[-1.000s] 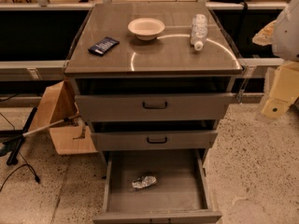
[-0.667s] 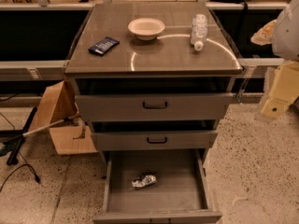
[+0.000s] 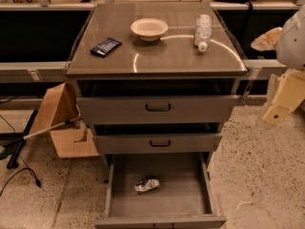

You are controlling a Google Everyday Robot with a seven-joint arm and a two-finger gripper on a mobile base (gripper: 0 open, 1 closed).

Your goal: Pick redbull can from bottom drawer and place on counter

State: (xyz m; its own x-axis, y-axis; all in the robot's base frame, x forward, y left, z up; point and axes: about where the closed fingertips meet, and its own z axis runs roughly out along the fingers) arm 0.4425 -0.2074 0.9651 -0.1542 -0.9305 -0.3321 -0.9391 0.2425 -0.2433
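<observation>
**Approach stage: can in drawer, not yet grasped**

The can (image 3: 147, 185) lies on its side on the floor of the bottom drawer (image 3: 190, 202), slightly left of centre, touching no wall. The drawer is pulled fully out; the two drawers above are only partly out and overhang its rear.

The pincer (image 3: 281, 101) hangs at the right edge of view, beside the cabinet at about upper-drawer height, well apart from the can. Open or closed: open. It carries nothing that can be seen.

Judgement: the pick has not begun, and this is the reach-in step. The next move calls for bringing the pincer left and down into the drawer, clear of the middle drawer's front, then descending over the crumpled can.

The counter (image 3: 167, 61) holds a bowl (image 3: 149, 28), a bottle (image 3: 202, 31) lying down and a dark flat item (image 3: 106, 46). The front strip looks free for placing.

Hard to read: the arm is cut off at the right edge, the can's label is not legible, and the drawer's rear sits in shadow.
</observation>
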